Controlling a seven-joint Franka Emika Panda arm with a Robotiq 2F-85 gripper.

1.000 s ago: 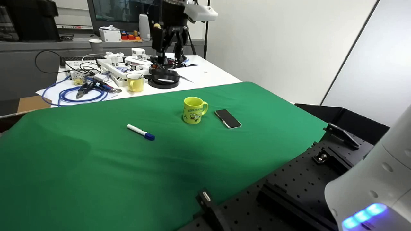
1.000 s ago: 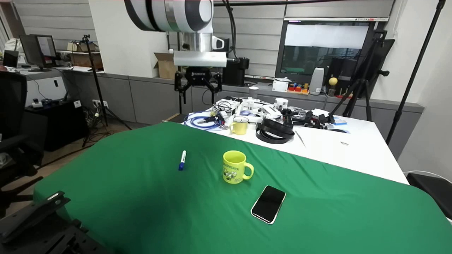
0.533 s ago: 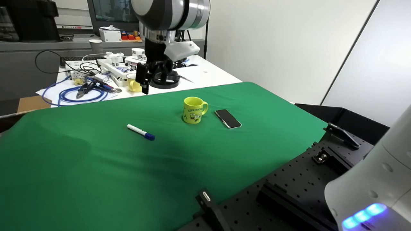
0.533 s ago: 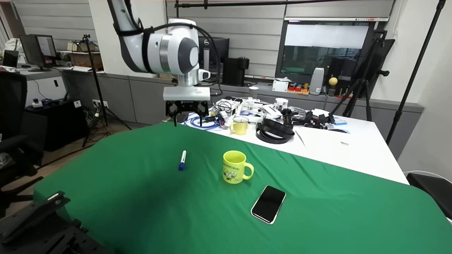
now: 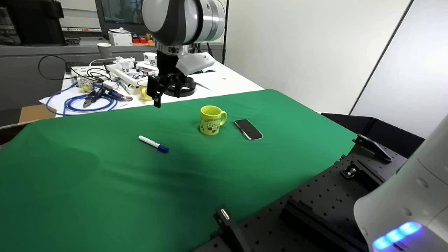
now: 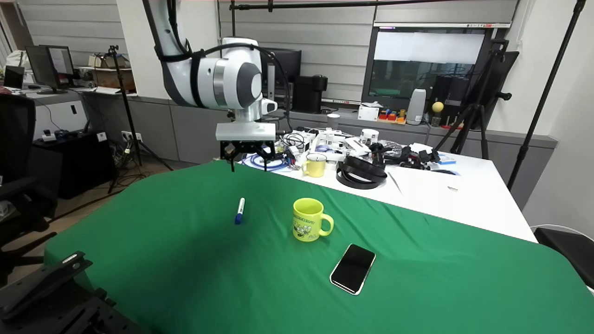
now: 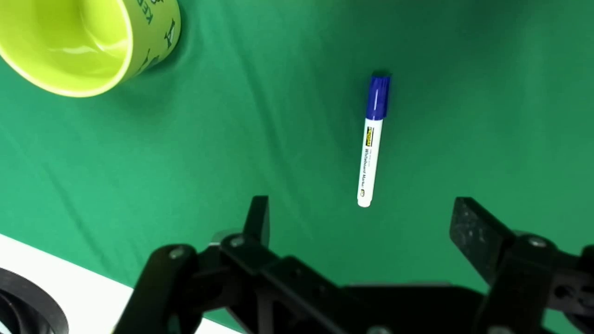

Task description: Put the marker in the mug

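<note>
In the wrist view, the marker (image 7: 370,148) lies on green cloth (image 7: 222,153), blue cap (image 7: 378,98) toward the top edge, while the gripper (image 7: 362,222) shows lower down, fingers (image 7: 258,220) wide apart, and the mug (image 7: 154,44) is cut off at upper left.

White-and-grey jointed robot arm (image 6: 207,83), extended from the top edge in an exterior view, its pale cylindrical wrist (image 6: 249,112) vertical. Black two-fingered gripper (image 6: 249,168), pointing downward in both exterior views, flat-tipped fingers (image 7: 478,236) spread well apart. Smooth white arm base (image 5: 402,196), three blue lights (image 5: 395,235) lit.
</note>
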